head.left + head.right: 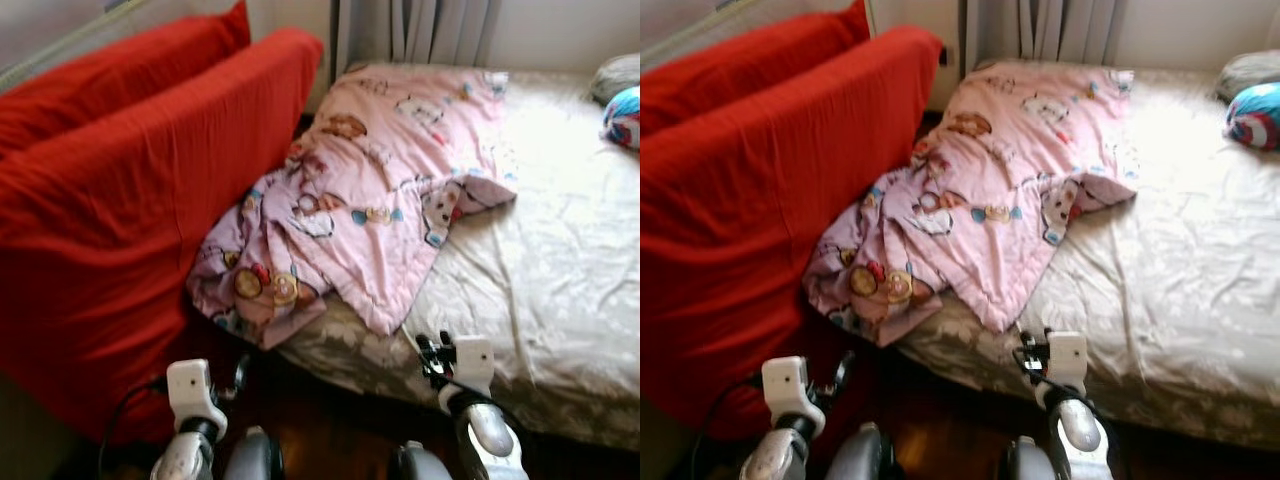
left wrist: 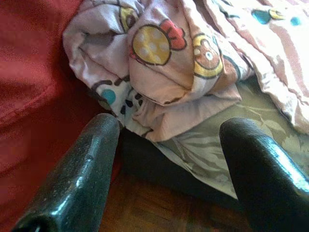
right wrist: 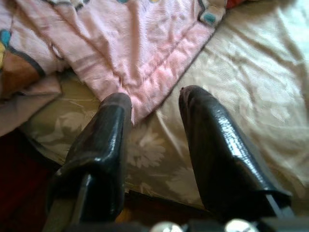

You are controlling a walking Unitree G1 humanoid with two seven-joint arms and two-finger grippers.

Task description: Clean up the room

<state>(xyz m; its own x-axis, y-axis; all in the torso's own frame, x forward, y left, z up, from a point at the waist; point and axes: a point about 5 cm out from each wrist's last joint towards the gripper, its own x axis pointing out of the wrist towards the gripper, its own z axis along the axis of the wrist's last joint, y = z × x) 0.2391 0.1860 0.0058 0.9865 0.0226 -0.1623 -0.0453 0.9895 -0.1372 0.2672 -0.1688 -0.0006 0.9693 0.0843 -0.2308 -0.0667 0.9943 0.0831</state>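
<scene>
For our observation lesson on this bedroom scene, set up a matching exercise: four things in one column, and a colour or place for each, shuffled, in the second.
Column one:
1. crumpled blanket
2. sofa cover
3. round cushion
4. bedsheet

Column two:
A. plain red
B. cream, spread over the mattress
C. pink with cartoon prints, one end hanging off the bed's corner
D. blue, white and red, at the far right of the bed

Pairs: 1-C, 2-A, 3-D, 4-B
</scene>
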